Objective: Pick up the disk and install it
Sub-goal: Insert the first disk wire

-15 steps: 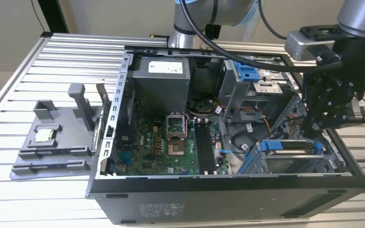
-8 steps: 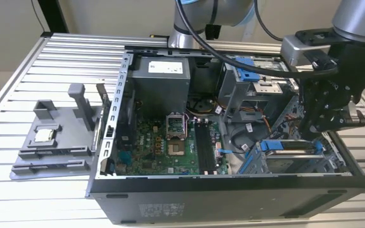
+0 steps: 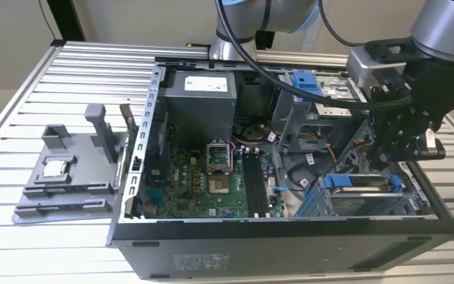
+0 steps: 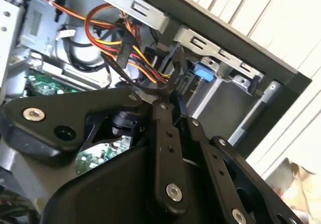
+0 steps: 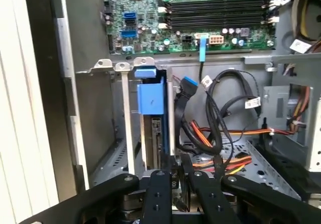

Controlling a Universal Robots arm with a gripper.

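We see the disk (image 3: 361,183) resting in its bay at the exterior view's lower right, with the gripper (image 3: 392,158) just above it. We see the jaws stand nearly closed. We judge that the nearby cables (image 5: 225,131) (orange, black) could snag.

Arm (image 3: 448,23) reaching steeply down (wrist bent), gripper (image 3: 390,158) pointing downward, black fingers (image 5: 159,194) apparently pressed nearly together
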